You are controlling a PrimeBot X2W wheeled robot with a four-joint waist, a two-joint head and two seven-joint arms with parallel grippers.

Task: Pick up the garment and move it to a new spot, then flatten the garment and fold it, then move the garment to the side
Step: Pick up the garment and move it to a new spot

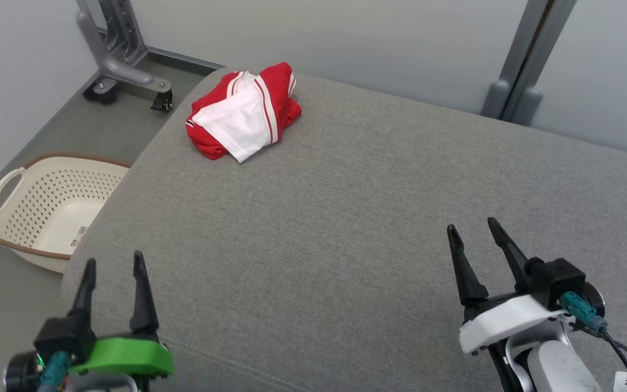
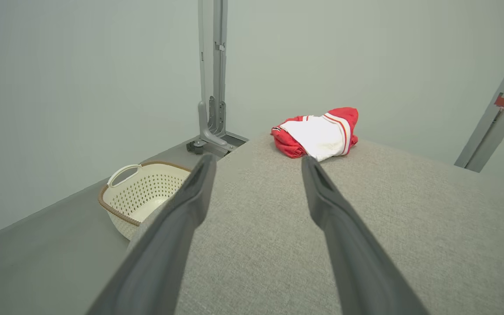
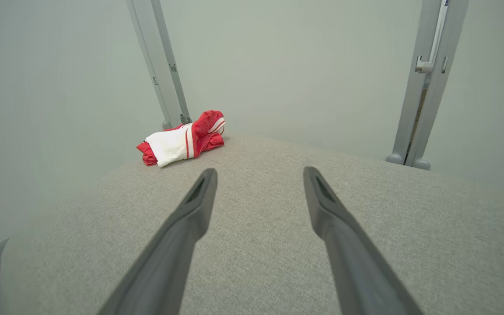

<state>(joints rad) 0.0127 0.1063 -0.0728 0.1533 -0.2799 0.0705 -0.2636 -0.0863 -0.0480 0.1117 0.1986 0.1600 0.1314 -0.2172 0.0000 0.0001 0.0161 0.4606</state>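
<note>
Garment (image 1: 243, 117), red and white, bunched at 11 o'clock on grey cushion (image 1: 346, 228), well apart from both grippers. Left gripper (image 1: 114, 257) at 7 o'clock, right gripper (image 1: 471, 224) at 4 o'clock: jaws apart, empty.

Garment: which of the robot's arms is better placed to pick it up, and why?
Probably left: the garment lies far left, nearer the open left gripper than the right gripper.
</note>
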